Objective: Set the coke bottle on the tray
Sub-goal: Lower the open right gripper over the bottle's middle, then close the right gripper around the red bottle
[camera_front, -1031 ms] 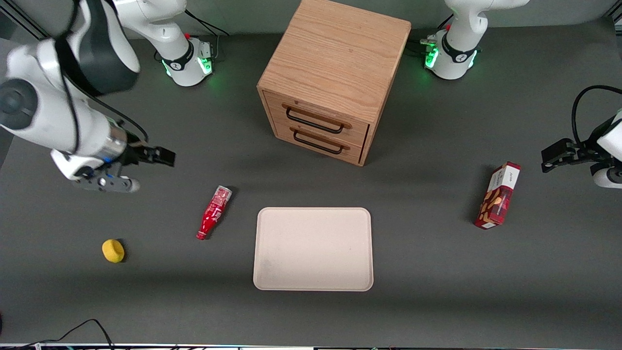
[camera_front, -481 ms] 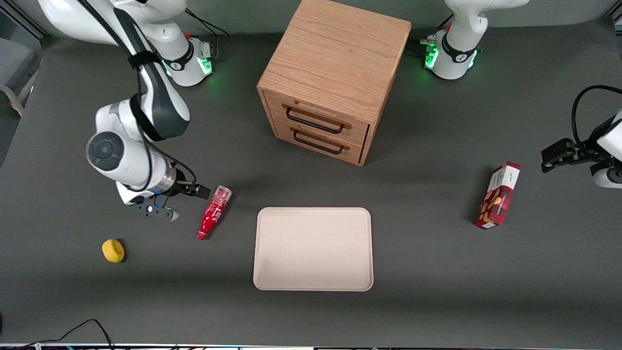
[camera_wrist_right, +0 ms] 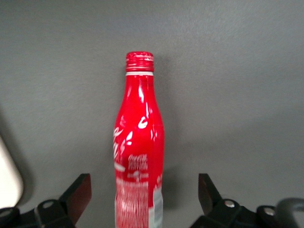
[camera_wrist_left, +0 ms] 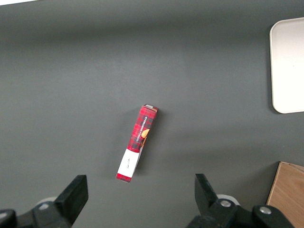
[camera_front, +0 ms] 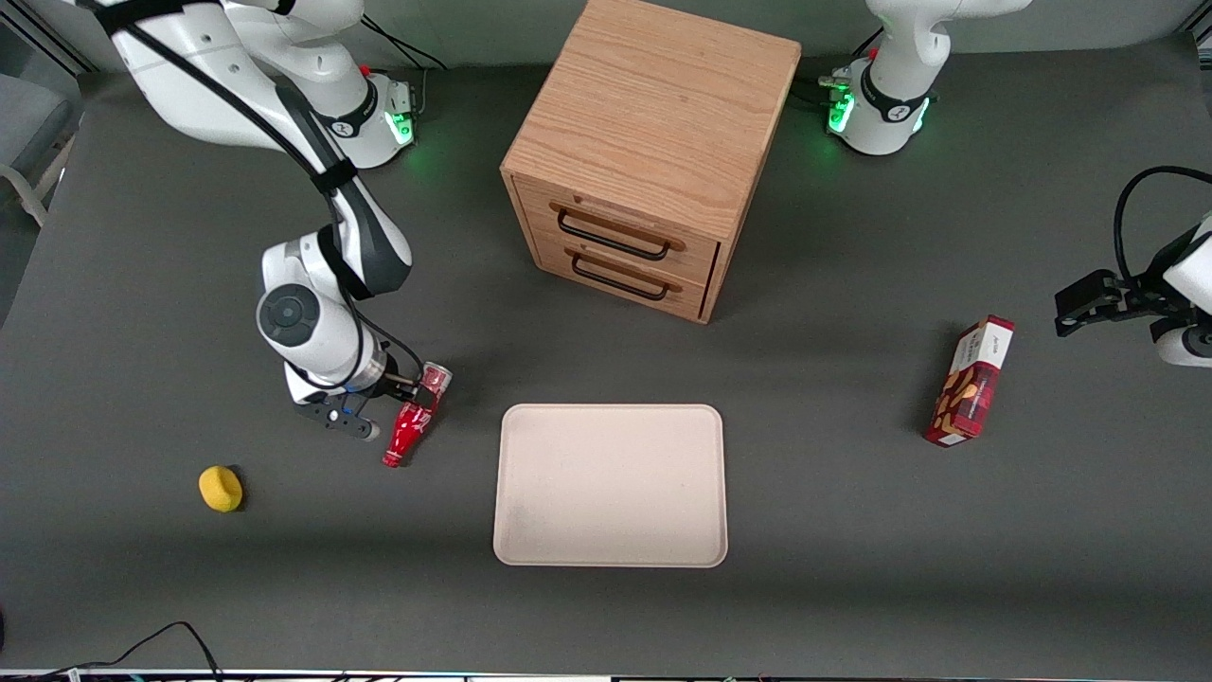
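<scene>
The coke bottle [camera_front: 414,423] lies flat on the dark table, beside the tray [camera_front: 611,485] toward the working arm's end; its red cap points toward the front camera and its silvery base points away. My gripper [camera_front: 402,404] hovers over the bottle's body. In the right wrist view the bottle [camera_wrist_right: 139,152] lies between the two open fingers of my gripper [camera_wrist_right: 144,192], with gaps on both sides, touching neither. The cream tray's corner [camera_wrist_right: 7,183] shows at the edge of that view.
A wooden two-drawer cabinet [camera_front: 653,152] stands farther from the front camera than the tray. A yellow lemon [camera_front: 221,489] lies toward the working arm's end. A red snack box [camera_front: 971,381] lies toward the parked arm's end, also in the left wrist view [camera_wrist_left: 137,143].
My gripper has moved from the working arm's end of the table toward the bottle and come down over it. The bottle and tray have not moved.
</scene>
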